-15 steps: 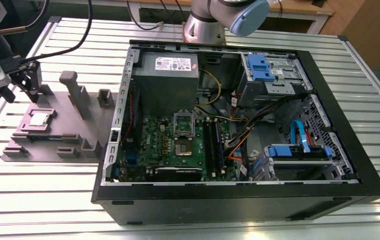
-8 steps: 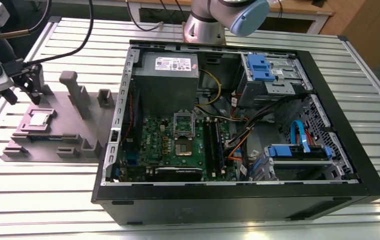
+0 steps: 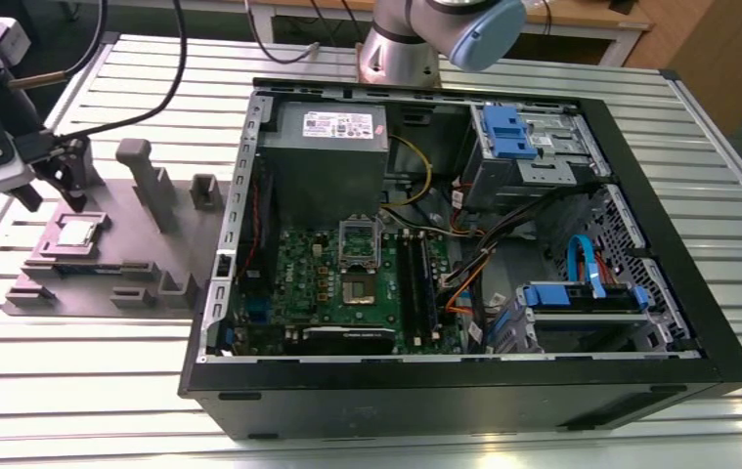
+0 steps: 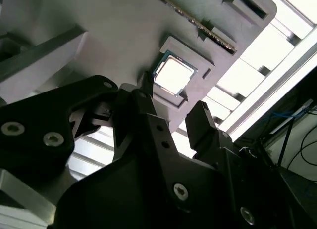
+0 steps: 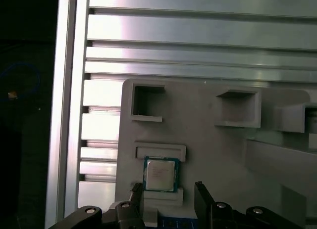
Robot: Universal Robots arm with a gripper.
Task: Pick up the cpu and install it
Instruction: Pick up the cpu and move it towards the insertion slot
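At the exterior view's left, the cpu (image 3: 80, 233) lies flat in a shallow pocket of the grey fixture (image 3: 109, 278) — seated so it cannot slide. The gripper (image 3: 55, 198) hangs close above it, fingers (image 5: 204, 197) spread wider than the cpu and holding nothing — placed, I judge, to straddle it.

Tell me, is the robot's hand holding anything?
Nothing. The hand is open and empty, hovering above the cpu, which lies in its pocket on the grey holder.

Our hand (image 3: 53, 195) hangs low at the exterior view's left, its two dark fingers (image 5: 202, 197) pointing down, spread apart, gripping nothing.
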